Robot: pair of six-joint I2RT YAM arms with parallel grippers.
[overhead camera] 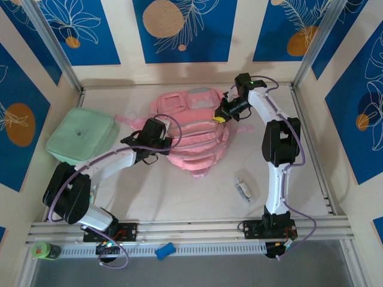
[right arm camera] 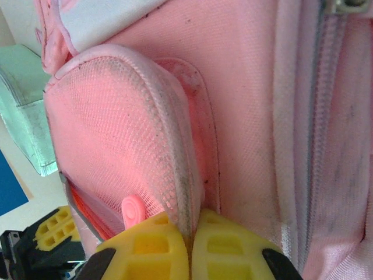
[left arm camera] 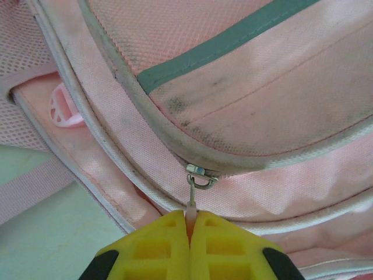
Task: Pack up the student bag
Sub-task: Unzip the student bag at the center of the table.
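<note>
Student bag (overhead camera: 190, 128) is lying flat on the table (overhead camera: 197, 197), toward the back wall. Mint green case (overhead camera: 81, 136) is sitting close by on its left. Left gripper (left arm camera: 189, 224) is pinching the zip pull (left arm camera: 191, 201) at the bag's near-left side, yellow fingers pressed together on it. Right gripper (right arm camera: 191, 227) is clamping the piped rim of the mesh pocket (right arm camera: 116, 146) on the bag's right side.

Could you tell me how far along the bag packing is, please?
Nothing looks packed yet: the mint case lies beside the bag. In hand: the left fingers pinch a zip pull, the right fingers grip the mesh pocket's rim. Left: unzipping, then loading.
</note>
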